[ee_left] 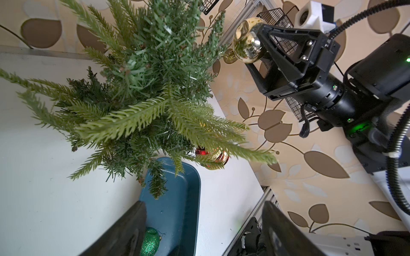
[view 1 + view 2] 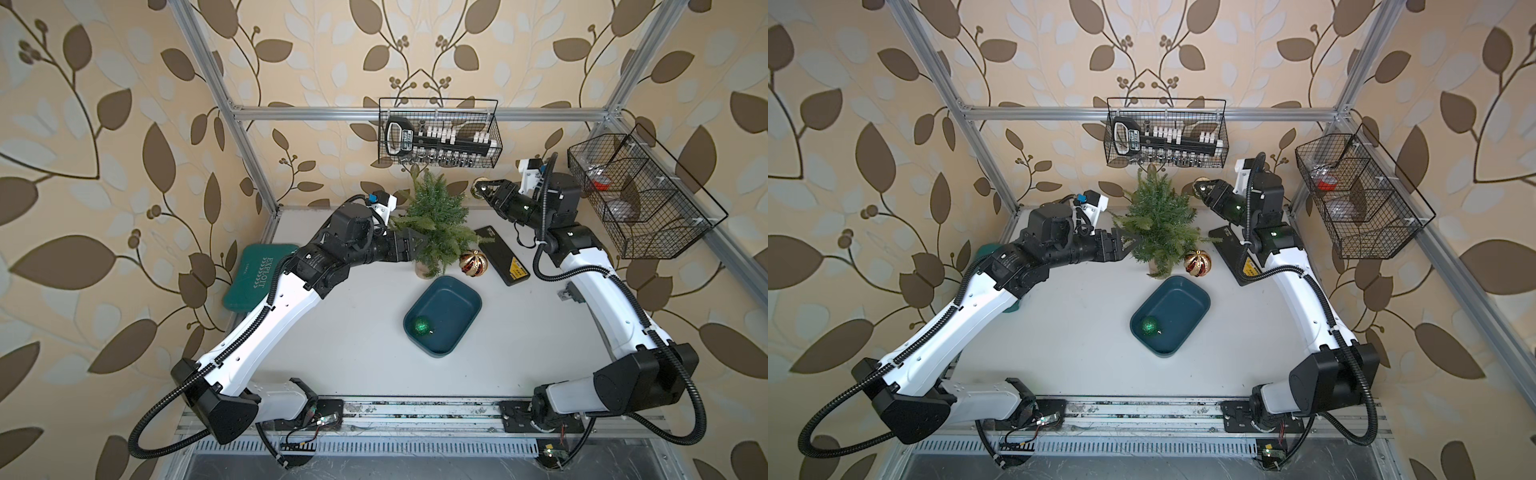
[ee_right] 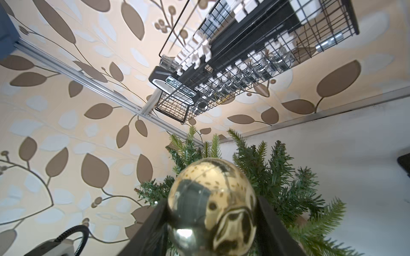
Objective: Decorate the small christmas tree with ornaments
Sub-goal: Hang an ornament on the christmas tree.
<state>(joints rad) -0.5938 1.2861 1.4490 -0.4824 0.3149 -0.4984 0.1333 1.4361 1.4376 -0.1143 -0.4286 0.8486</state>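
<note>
Gold ball point(image 2: 480, 188) is clamped between the fingers of the right gripper point(image 2: 484, 189), held in the air at about 2 o'clock of the small christmas tree point(image 2: 436, 216), level with its upper branches; in both top views it sits just beside the foliage, touching or not I cannot tell; right wrist view shows the ball point(image 3: 213, 206) filling the gap between both black fingers point(image 3: 153, 223), tree tips right behind it.

Tree stands upright at 12 o'clock of the white table point(image 2: 353, 311), beige base on the surface.

Left gripper point(image 2: 1124, 245) comes in from 9 o'clock of the tree at upper-branch height; fingers spread apart, nothing between them; left wrist view shows both fingers point(image 1: 124, 232) wide with only table and tray in the gap; tips reach the branch ends, contact unclear.

Red-and-gold ribbed ball point(image 2: 473, 263) is at 4 o'clock of the tree base, under the lowest branches; hung or resting on the table, cannot tell.

Teal tray point(image 2: 453, 307) lies at 6 o'clock of the tree, mid-table; green ball point(image 2: 422, 325) sits inside it at the 8 o'clock corner.

Green case point(image 2: 253, 276) lies at 9 o'clock of the table, partly under the left arm; black flat case point(image 2: 503, 255) at 2 o'clock, just beside the ribbed ball; wire basket point(image 2: 440, 133) hangs on the back rail above the tree; second wire basket point(image 2: 636, 195) on the 3 o'clock rail.
</note>
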